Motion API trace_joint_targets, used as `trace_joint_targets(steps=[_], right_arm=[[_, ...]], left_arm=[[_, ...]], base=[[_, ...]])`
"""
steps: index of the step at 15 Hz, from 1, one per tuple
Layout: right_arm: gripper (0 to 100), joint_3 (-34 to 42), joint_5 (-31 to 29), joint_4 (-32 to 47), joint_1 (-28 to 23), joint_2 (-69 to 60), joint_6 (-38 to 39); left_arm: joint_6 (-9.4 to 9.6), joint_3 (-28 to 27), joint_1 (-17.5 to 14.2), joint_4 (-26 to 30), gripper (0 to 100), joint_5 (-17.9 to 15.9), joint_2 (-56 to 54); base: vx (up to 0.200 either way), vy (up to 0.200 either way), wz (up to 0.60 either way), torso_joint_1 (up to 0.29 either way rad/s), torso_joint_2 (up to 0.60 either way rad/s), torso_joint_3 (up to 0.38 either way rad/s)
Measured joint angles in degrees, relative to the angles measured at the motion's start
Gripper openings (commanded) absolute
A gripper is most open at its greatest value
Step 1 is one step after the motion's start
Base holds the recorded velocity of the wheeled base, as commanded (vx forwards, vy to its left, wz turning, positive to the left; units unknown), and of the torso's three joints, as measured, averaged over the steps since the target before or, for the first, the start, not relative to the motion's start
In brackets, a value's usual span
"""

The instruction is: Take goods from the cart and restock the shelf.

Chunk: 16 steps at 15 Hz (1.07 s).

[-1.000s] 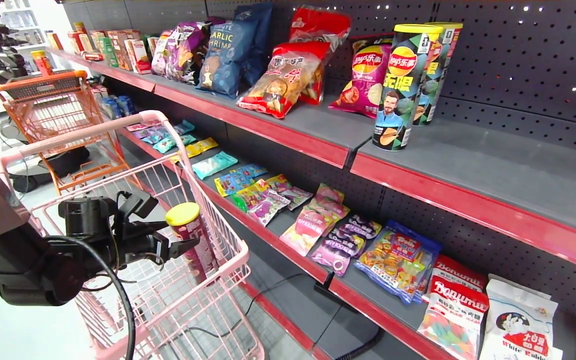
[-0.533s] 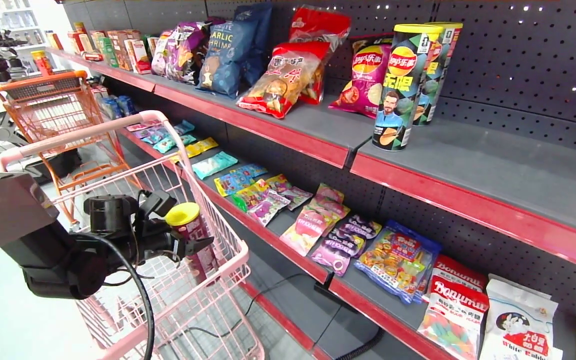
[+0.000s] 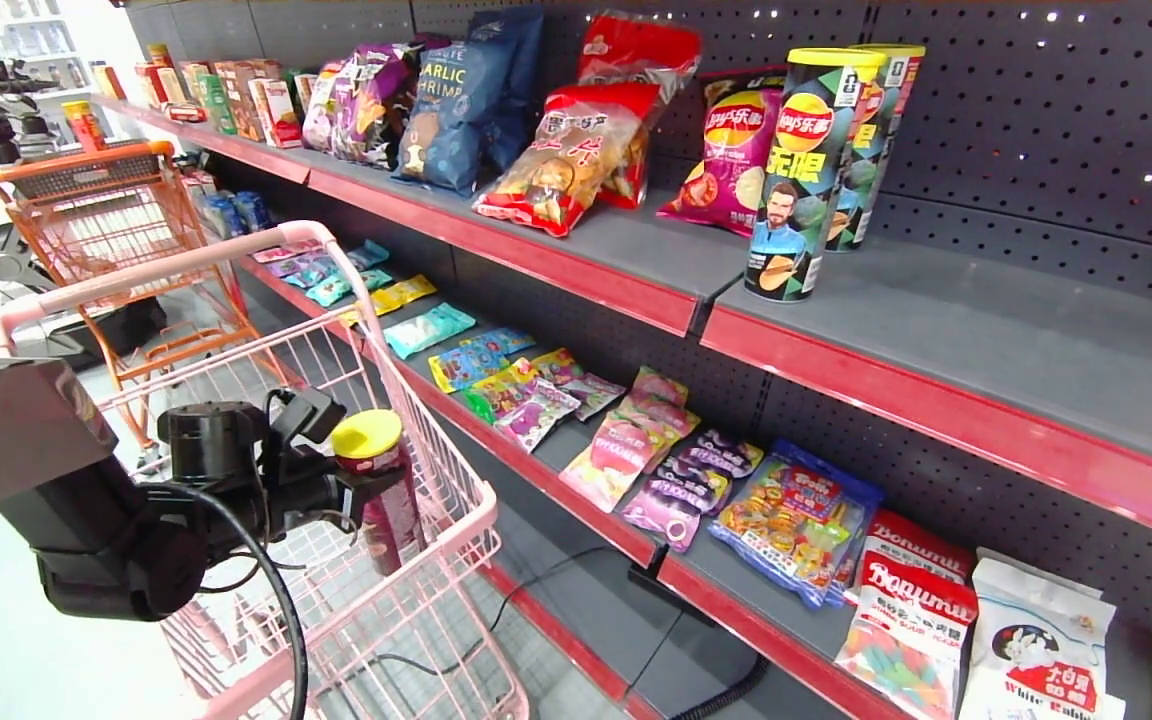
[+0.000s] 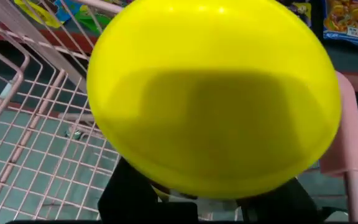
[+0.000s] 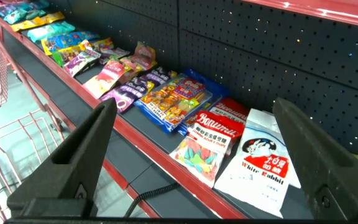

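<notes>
Head view: the left gripper (image 3: 376,482) seemed clamped on one maroon cylindrical chip can with a yellow lid (image 3: 396,525), upright in the pink wire cart (image 3: 166,268). Two similar tall cans (image 3: 806,170) stood on the grey upper shelf (image 3: 986,330).

Left wrist view — that can (image 4: 213,99), lid-on.

Right wrist view — the right gripper (image 5: 194,168) gaped wide, empty.

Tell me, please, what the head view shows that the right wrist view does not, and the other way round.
From the head view: the left gripper shut on a yellow-lidded can inside the pink cart, the upper shelf with two tall cans and snack bags, and an orange cart.
From the right wrist view: the right gripper, its fingers spread open.
In both: the lower shelf with flat candy bags, the white candy bag, and part of the pink cart.
</notes>
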<state>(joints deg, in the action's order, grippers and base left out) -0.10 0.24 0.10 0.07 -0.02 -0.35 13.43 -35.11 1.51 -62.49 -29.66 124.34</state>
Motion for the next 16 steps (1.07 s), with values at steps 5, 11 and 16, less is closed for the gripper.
trace_joint_targets(steps=[5, 11, 16], right_arm=[[100, 0.1, 0.0, 0.0, 0.0, 0.0, 0.0], [100, 0.1, 0.0, 0.0, 0.0, 0.0, 0.2], [100, 0.1, 0.0, 0.0, 0.0, 0.0, 0.2]], left_arm=[[-6.51, 0.5, -1.0, 4.8, 0, 1.1, -14.5], [-8.35, 0.5, -6.8, 21.5, 0, 2.6, -42.3], [-8.57, 3.3, -9.2, 40.5, 0, 3.9, -66.8]], base=[[0.000, 0.000, 0.00, 0.000, 0.00, 0.000], [0.000, 0.000, 0.00, 0.000, 0.00, 0.000], [0.000, 0.000, 0.00, 0.000, 0.00, 0.000]])
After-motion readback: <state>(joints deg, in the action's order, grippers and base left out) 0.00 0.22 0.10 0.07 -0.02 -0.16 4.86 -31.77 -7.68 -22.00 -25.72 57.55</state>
